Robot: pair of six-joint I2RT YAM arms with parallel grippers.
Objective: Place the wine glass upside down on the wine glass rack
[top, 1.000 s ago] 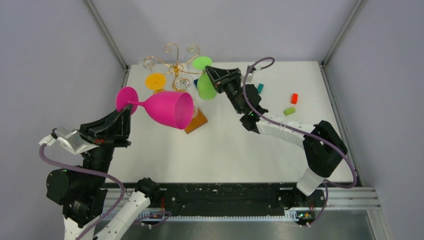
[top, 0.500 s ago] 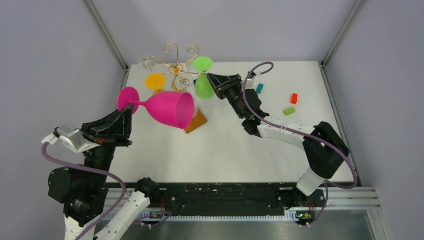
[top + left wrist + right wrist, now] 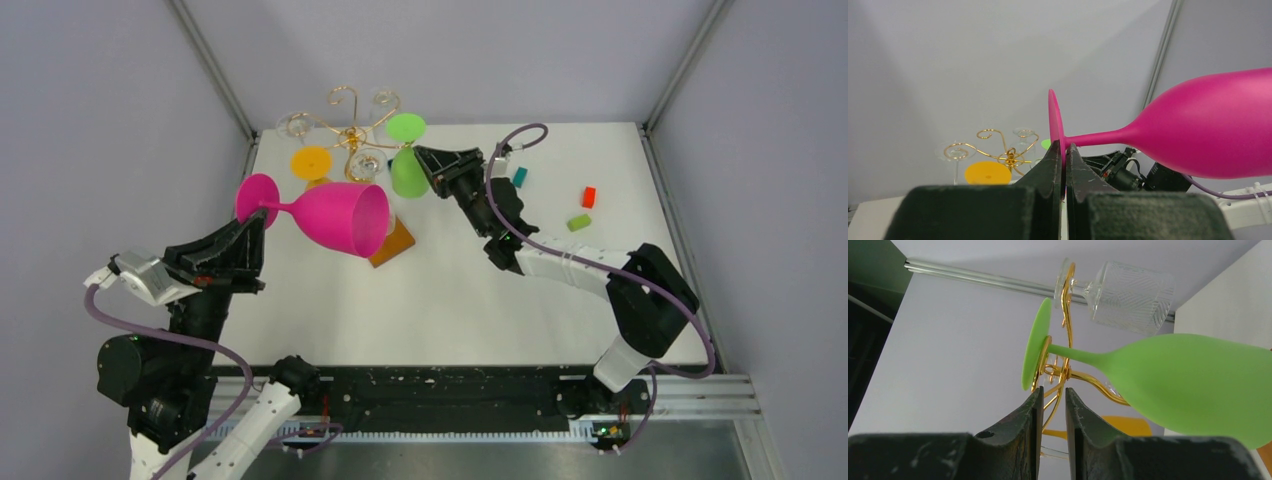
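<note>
Versus a second ago: left gripper (image 3: 1064, 151) and pink wine glass (image 3: 340, 215) barely shifted; right gripper (image 3: 1053, 396) lowered slightly beside green wine glass (image 3: 1193, 385); nothing changed in the last half second.

Over near-left part of table (image 3: 450, 300): left gripper pinched tight on foot rim of pink wine glass, held sideways in the air, bowl pointing right, just near of wine glass rack (image 3: 1009, 156), not on it.

Right gripper beside green bowl, narrow gap, gripping nothing.

Far-left corner: one rack; green wine glass hung on it by the foot.

Count: one pink, one green, one orange wine glass (image 3: 311, 162), at least two clear glasses (image 3: 1130, 290); three blocks toward the far right: green block (image 3: 578, 222), red block (image 3: 589, 196), teal block (image 3: 520, 177).
</note>
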